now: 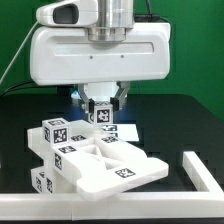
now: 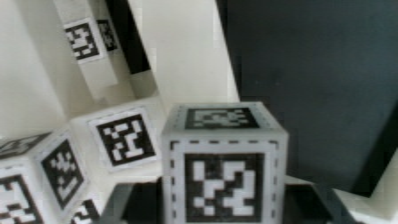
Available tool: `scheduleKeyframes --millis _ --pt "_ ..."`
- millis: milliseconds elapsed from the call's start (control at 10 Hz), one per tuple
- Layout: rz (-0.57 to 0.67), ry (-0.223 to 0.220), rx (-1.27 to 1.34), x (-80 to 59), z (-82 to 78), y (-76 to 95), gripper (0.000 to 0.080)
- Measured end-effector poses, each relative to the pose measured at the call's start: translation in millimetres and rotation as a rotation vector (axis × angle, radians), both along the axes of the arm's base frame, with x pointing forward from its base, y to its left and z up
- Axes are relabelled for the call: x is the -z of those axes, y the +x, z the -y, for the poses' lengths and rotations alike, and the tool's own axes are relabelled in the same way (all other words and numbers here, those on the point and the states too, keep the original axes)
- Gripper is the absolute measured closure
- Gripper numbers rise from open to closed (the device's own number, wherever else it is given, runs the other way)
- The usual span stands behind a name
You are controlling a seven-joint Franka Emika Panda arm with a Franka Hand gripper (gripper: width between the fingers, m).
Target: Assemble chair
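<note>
My gripper (image 1: pixel 102 106) hangs over the back of the table and is shut on a small white tagged chair block (image 1: pixel 102 113), which it holds upright above the table. In the wrist view the block (image 2: pixel 224 150) fills the middle, with my gripper (image 2: pixel 222 208) closed on its lower part and dark fingers (image 2: pixel 139 205) on either side. The partly built chair (image 1: pixel 88 160), made of white slabs and tagged bars, lies in front of and below the held block. Its tagged pieces (image 2: pixel 118 135) show beside the block in the wrist view.
A flat white marker board (image 1: pixel 124 130) lies behind the chair, under the gripper. A long thin white rail (image 1: pixel 200 172) runs along the table's front and up the exterior view's right. The tabletop (image 1: pixel 180 125) is black, with a green backdrop behind.
</note>
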State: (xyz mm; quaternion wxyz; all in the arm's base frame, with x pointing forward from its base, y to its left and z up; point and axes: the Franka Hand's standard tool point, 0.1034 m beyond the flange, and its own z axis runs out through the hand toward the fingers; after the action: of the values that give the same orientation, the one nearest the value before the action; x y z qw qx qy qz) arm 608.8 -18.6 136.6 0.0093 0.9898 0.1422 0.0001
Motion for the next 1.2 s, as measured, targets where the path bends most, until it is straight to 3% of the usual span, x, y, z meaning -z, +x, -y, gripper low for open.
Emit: scheduleKeyframes --millis 600,1200 --pt "0.014 -0.005 0.014 1.6 9.5 0.5 0.0515" --pt "0.011 -0.002 0.029 3.1 3.6 -0.6 0.0515"
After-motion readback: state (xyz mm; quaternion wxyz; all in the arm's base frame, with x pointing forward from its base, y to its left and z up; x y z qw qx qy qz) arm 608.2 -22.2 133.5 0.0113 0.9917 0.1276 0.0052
